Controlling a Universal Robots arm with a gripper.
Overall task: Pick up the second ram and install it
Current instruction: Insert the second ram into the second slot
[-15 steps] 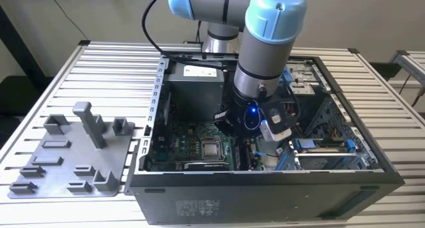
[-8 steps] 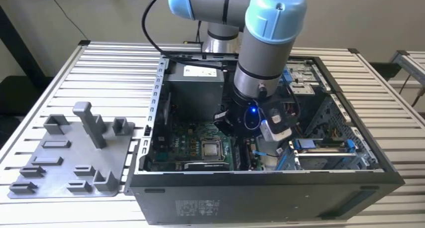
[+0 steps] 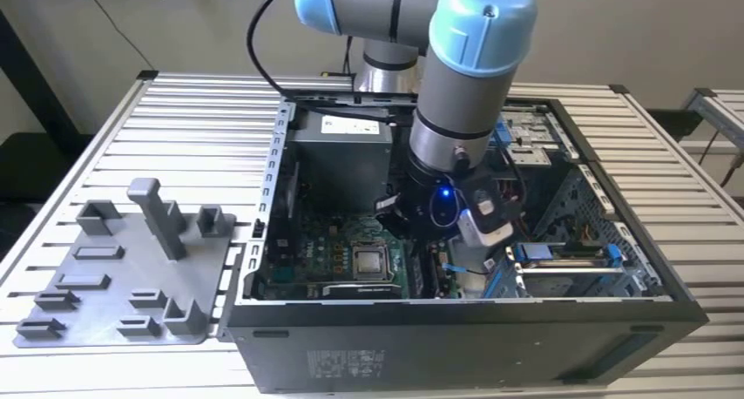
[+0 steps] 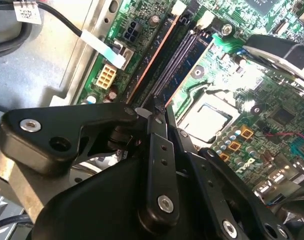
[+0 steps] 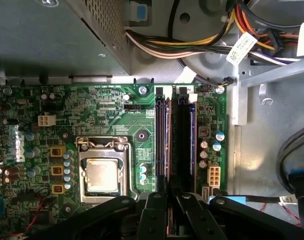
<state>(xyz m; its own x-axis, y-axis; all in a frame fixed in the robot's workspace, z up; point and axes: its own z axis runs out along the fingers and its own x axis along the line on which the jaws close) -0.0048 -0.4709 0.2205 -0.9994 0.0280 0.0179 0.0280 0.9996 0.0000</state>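
Observation:
The second ram (image 5: 168, 145) is a thin dark stick with a coppery edge, standing on edge along a black motherboard slot beside the CPU socket (image 5: 102, 175). In the second wrist view the second ram (image 4: 153, 59) runs away from the fingertips. My gripper (image 5: 170, 194) is down inside the open computer case, its black fingers (image 5: 154, 205) close together on the near end of the stick. In the exterior view the arm's wrist covers most of the gripper (image 3: 440, 273) over the board. How deep the stick sits in the slot cannot be told.
The grey plastic tray (image 3: 117, 268) with upright posts lies on the slatted table at the exterior view's left, with no stick on it. Case walls (image 3: 465, 329), the power supply box (image 5: 52, 35), cable bundles (image 5: 192, 45) and a drive cage (image 3: 570, 264) surround the gripper.

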